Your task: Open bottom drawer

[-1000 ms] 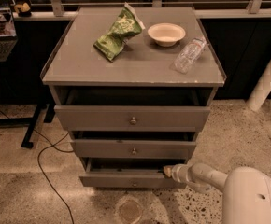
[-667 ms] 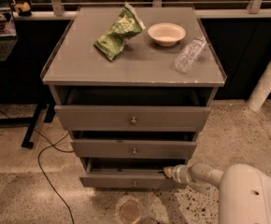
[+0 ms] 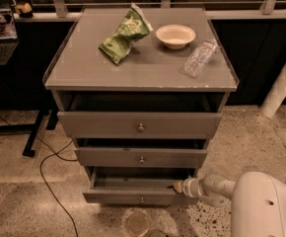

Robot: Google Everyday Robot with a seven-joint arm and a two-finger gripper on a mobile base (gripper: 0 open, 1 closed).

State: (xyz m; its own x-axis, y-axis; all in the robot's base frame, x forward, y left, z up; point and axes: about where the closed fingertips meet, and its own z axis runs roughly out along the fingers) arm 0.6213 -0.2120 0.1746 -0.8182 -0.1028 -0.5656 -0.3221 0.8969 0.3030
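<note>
Camera view: bottom drawer [image 3: 118, 196] pulled partway out at cabinet [image 3: 84, 68] base, inside too dark to see. Gripper [image 3: 178, 186] at its right top edge, clamped or not, can't tell. Green bag [image 3: 125, 33] print unreadable.

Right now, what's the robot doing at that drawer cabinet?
The robot's gripper is low at the right end of the bottom drawer, by the top edge of its front panel, not at the knob. That drawer stands partly pulled out; the middle drawer and top drawer look slightly out too. On the cabinet top lie a green chip bag, a white bowl and a clear plastic bottle.
</note>
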